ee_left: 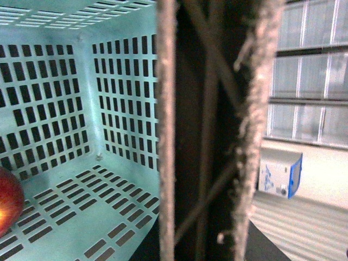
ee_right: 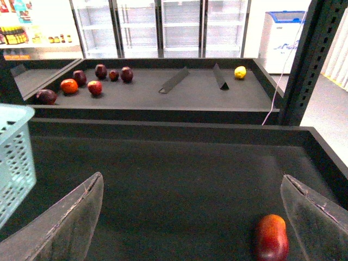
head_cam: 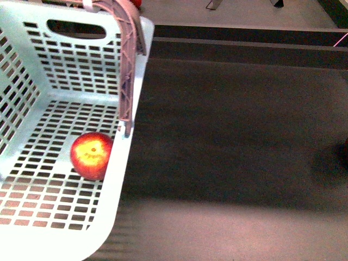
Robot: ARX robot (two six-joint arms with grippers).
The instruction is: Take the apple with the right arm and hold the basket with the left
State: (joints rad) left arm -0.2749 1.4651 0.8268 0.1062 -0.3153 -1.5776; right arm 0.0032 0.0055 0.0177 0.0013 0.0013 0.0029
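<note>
- Front view: apple sits in the basket, right by its right-hand wall, below the handle.
- Left wrist cam is jammed up against that handle, so the left arm's nearer. Left gripper is unseen, can't tell its grip.
- Right gripper gapes wide over the dark tray. Basket looks off to its left, and a red fruit sits beside one finger.

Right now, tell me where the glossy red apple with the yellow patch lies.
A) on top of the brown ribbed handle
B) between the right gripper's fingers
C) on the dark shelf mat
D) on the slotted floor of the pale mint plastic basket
D: the front view shows the apple resting on the slotted floor of the basket, close to the side wall below the handle.
</note>
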